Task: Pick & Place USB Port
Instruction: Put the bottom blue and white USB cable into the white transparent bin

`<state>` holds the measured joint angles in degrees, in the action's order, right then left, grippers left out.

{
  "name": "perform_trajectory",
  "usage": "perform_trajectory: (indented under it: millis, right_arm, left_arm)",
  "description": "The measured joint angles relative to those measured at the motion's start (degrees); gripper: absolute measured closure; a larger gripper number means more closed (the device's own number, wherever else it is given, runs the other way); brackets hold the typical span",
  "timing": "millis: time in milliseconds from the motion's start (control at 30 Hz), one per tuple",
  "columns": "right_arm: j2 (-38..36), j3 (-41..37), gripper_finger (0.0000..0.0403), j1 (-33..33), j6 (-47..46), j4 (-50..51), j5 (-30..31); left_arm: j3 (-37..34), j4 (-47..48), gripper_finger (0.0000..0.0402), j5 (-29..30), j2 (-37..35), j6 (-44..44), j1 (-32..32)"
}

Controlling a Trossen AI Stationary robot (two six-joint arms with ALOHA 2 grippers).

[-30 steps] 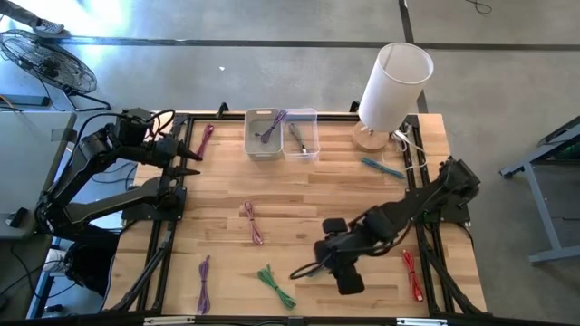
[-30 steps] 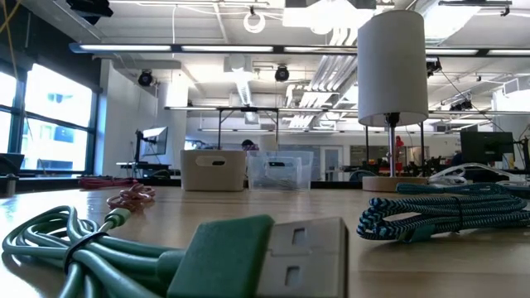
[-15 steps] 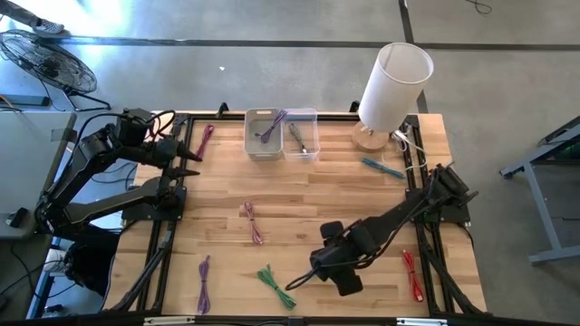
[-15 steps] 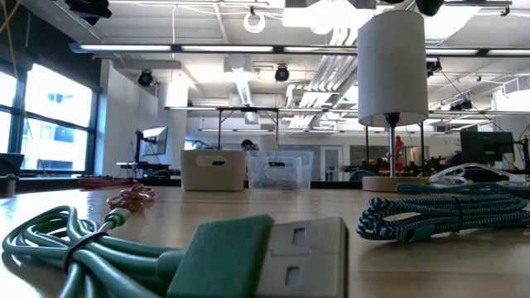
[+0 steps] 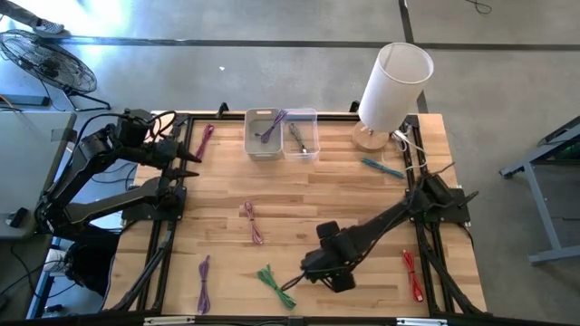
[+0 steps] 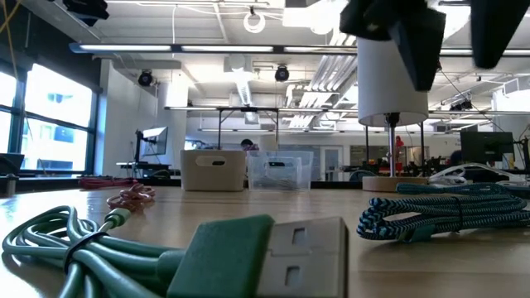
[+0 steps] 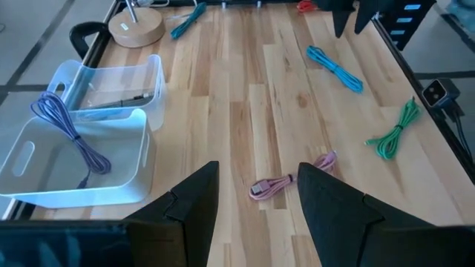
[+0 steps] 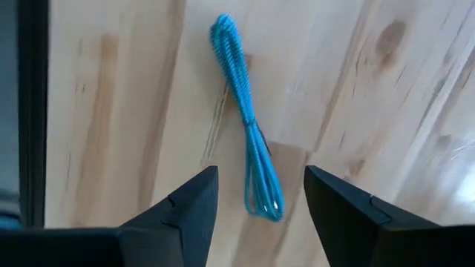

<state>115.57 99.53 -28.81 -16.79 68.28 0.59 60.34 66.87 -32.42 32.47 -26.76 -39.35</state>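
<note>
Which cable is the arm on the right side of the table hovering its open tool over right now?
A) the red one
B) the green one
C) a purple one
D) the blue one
D: the right wrist view shows the blue cable lying on the wood right between the open fingers of the right tool.

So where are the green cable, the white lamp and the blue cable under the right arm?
Green cable [image 5: 275, 285], high view, middle of its bundle.
White lamp [image 5: 395, 83], high view, side of its shade.
Blue cable [image 8: 245, 119], right wrist view, middle of the bundle.
</note>
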Motion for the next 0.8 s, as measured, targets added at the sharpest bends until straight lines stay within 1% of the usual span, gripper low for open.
perform_trajectory:
  millis: [67, 167, 267, 433, 533, 600, 700, 800]
  right_arm:
    - [1.0, 0.0, 0.0210, 1.4, -2.3, -0.7, -1.7]
    - [2.2, 0.0, 0.0210, 2.7, -2.2, -0.8, -3.9]
    - [2.3, 0.0, 0.0210, 2.8, 2.4, -1.4, -4.7]
    - [2.3, 0.0, 0.0210, 0.7, 13.0, -1.3, -5.2]
    - [2.2, -1.7, 0.0210, -0.6, 16.6, -2.7, -4.7]
    - [2.2, -3.6, 0.0210, -1.3, 16.7, -3.2, -3.1]
    - [2.3, -7.3, 0.0210, -1.8, 16.7, -5.0, -2.4]
    - [2.3, -10.2, 0.0210, -2.1, 15.3, -6.7, 0.7]
  left_arm:
    - [0.0, 0.6, 0.0222, 0.2, 0.0, 0.0, 0.0]
    - [0.0, 1.2, 0.0222, 1.1, 0.0, 0.0, 0.0]
    - [0.0, 1.3, 0.0222, 1.4, 0.0, 0.0, 0.0]
    - [0.0, 1.7, 0.0222, 1.4, 0.0, 0.0, 0.0]
    - [0.0, 1.8, 0.0222, 1.4, 0.0, 0.0, 0.0]
    - [0.0, 1.8, 0.0222, 1.4, 0.0, 0.0, 0.0]
    - [0.0, 2.0, 0.0222, 1.5, 0.0, 0.0, 0.0]
    - [0.0, 2.1, 0.0222, 1.5, 0.0, 0.0, 0.0]
